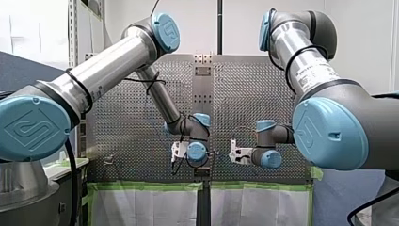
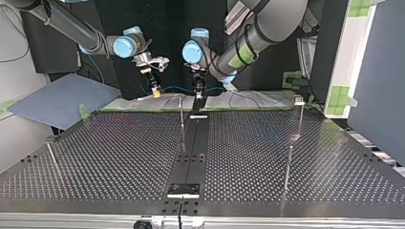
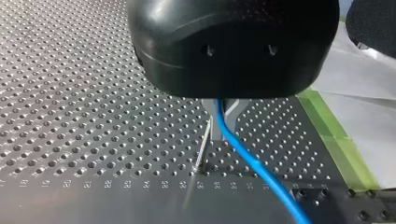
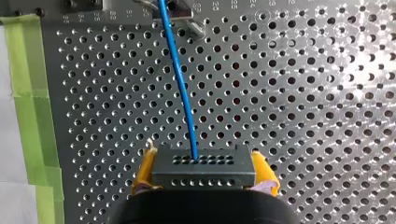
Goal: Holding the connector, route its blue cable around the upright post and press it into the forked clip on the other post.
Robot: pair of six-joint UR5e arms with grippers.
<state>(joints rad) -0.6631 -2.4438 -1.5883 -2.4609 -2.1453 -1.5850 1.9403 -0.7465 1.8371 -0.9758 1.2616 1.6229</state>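
My right gripper point(image 2: 155, 91) clamped on the connector point(image 4: 203, 164), yellow pads point(image 4: 145, 168) tight against its two short ends. Connector a dark grey block with rows of small holes in its face, held just above the perforated table point(image 4: 303, 93). In the top view, close to the table's far edge and a little left of the dark middle strip point(image 2: 197, 143).

Blue cable point(image 4: 180, 79) out of the connector's holed face, then in a nearly straight line over the plate to my left gripper point(image 3: 223, 127). There, metal fingers point(image 3: 215, 123) drawn together on the cable, the line pinched between them just under the black gripper body. Strip of green tape point(image 3: 336, 140) along the table's edge beside that gripper.

Thin upright post point(image 2: 181, 114) at the left edge of the middle strip in the top view, between the two grippers and a little nearer the camera. In the left wrist view, the same slim rod just beside the closed fingers. Contact between cable and post impossible to tell.

Second post point(image 2: 300, 117) well apart at the far right of the top view, with a small head on top, too small to make out its form. No cable at it. Third post point(image 2: 288, 164) nearer on that same right side, and a short leaning one point(image 2: 51, 155) near the left edge
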